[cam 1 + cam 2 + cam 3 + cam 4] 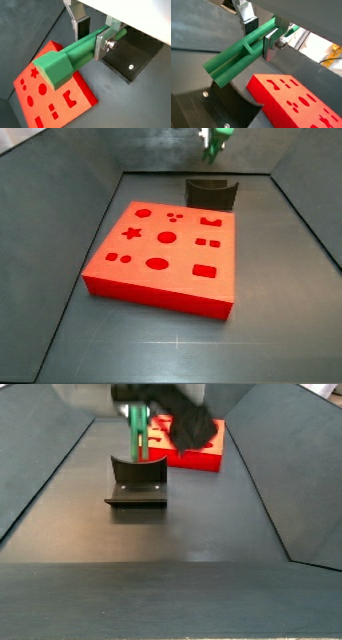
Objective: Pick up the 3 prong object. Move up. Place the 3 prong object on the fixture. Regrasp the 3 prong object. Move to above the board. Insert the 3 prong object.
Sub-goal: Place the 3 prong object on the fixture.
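Observation:
My gripper point(92, 42) is shut on the 3 prong object point(67, 57), a long green piece. Its silver fingers point(271, 46) clamp the shaft near one end, and the rest sticks out past them. In a side view the green piece point(136, 432) hangs upright over the fixture point(136, 482), a dark notched block. Another side view shows its lower end point(214, 142) still apart from the top of the fixture point(211, 193). The red board point(160, 253) with shaped cut-outs lies flat beside the fixture. In both wrist views the board point(294, 100) is below the piece.
Grey sloping walls point(80, 218) enclose the floor on both sides. The fixture's base plate with its screws point(204, 93) lies under the piece. Bare grey floor point(174, 554) stretches in front of the fixture.

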Tool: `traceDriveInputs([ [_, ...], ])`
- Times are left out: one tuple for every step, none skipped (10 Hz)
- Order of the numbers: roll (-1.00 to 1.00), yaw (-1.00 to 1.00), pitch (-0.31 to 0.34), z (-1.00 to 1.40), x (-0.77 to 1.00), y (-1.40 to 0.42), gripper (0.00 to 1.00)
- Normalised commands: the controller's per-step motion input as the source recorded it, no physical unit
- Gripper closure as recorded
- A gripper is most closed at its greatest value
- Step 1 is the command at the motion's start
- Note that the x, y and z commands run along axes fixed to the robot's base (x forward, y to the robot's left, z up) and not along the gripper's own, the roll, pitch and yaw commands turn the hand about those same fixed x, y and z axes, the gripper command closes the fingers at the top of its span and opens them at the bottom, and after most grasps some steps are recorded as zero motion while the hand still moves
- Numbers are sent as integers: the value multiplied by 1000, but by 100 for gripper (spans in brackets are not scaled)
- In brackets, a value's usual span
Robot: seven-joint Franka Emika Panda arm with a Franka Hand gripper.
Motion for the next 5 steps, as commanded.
traceDriveInputs([
  [-554,-206,165,-1000,162,137,100],
  [-336,-224,104,-1000,164,140,100],
  [-217,-223,59,-1000,174,131,100],
  [-165,-208,20,-1000,178,130,100],
  [-155,-188,-15,-872,165,119,100],
])
